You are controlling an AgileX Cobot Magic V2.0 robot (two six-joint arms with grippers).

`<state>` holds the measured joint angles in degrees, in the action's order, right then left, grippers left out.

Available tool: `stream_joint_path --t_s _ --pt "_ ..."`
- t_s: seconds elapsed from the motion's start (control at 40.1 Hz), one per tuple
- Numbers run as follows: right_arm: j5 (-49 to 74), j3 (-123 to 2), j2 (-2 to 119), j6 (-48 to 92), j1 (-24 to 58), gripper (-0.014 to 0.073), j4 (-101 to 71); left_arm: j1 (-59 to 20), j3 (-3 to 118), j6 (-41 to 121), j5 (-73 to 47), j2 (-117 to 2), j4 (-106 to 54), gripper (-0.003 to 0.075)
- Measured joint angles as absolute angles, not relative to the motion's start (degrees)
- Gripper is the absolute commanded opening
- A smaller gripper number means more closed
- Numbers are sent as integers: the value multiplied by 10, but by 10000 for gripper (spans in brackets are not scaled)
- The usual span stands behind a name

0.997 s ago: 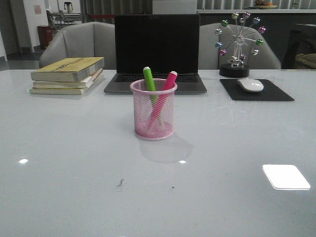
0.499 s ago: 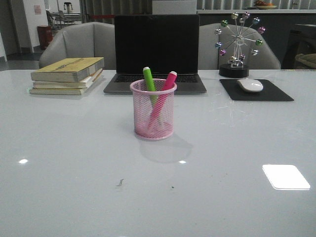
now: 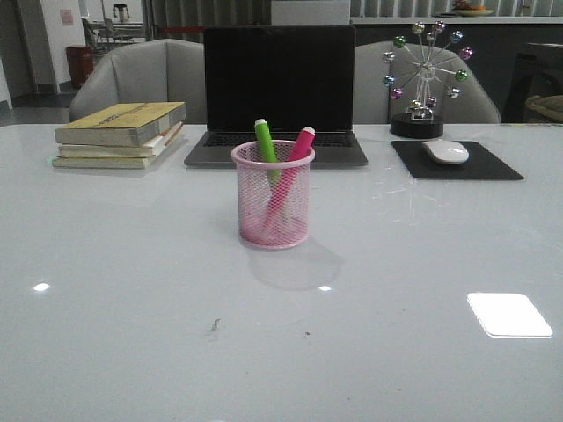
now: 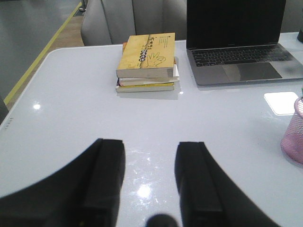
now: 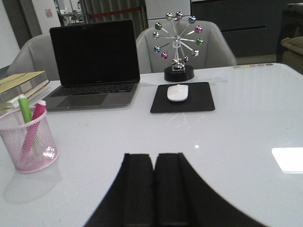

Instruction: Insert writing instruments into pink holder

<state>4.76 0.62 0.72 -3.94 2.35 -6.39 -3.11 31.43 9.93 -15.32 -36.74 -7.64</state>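
Observation:
The pink wire-mesh holder (image 3: 274, 195) stands upright mid-table in the front view, with the green marker (image 3: 265, 141) and the magenta marker (image 3: 299, 147) both leaning inside it, tops above the rim. The right wrist view shows the holder (image 5: 29, 141) with the green marker (image 5: 24, 109) and the magenta marker (image 5: 36, 113) off to one side of my right gripper (image 5: 154, 156), which is shut with nothing in it. My left gripper (image 4: 150, 144) is open over bare table, and only the holder's edge (image 4: 294, 137) shows there. Neither arm appears in the front view.
A dark laptop (image 3: 279, 92) sits behind the holder. A stack of books (image 3: 121, 132) lies at the back left. A white mouse (image 3: 446, 151) rests on a black pad (image 3: 457, 163) at the back right, behind it a ball-wheel desk ornament (image 3: 424, 79).

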Motion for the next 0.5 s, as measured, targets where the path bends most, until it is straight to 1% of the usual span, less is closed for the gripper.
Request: stream_joint_path --t_s 0.499 --pt "48 18 5 -41 25 57 -54 -31 314 99 -153 -367 -76 331"
